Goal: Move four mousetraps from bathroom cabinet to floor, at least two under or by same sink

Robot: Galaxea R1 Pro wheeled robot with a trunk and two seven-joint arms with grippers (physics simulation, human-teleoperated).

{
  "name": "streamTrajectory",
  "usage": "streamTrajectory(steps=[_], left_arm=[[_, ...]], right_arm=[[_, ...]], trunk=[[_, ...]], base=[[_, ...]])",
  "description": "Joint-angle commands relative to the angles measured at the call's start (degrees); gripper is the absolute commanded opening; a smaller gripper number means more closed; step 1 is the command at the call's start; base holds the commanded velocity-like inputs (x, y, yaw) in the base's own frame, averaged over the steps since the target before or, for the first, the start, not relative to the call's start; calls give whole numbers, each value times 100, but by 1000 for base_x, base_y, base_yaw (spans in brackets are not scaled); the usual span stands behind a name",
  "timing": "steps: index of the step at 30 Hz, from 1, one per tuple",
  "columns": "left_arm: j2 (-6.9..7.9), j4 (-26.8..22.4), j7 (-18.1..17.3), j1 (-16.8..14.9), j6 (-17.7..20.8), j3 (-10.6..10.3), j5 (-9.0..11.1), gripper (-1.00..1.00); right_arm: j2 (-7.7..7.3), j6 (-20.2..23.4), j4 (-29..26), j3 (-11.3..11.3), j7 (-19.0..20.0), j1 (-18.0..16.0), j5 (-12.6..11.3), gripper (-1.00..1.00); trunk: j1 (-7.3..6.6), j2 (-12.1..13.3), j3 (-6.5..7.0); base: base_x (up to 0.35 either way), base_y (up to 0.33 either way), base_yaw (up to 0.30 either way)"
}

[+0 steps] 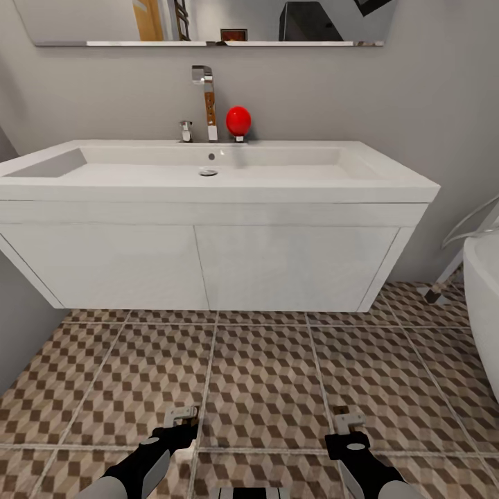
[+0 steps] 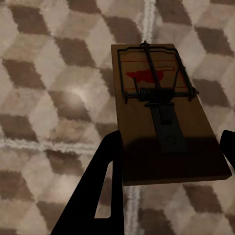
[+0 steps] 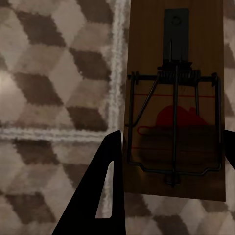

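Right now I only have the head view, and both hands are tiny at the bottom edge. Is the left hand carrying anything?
Observer: Yes. The left wrist view shows a mousetrap clamped between the fingers of the left hand, above the tiled floor.
Operator: And the right hand?
Observer: The right hand has a second mousetrap between its fingers, with a pale grout line running alongside it in that view.
Operator: Which face of the traps is showing?
Observer: Both show the wire side to the wrist cameras, with a red print on the wood under the wire.
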Motion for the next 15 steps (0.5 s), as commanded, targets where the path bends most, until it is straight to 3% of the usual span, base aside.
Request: streamTrajectory(steps=[1,15], left_arm=[[2,-5,44,-1,9,-51,43,-100],[2,-3,45,-1,3,-51,45,-100]], right_arm=[[4,25,-8,-32,-8,-1,52,-100],[4,25,-8,-33,-8,-1,52,-100]], trunk=[[-1,-2,-4],[-1,-2,-4]], base=[[0,0,0],[0,0,0]])
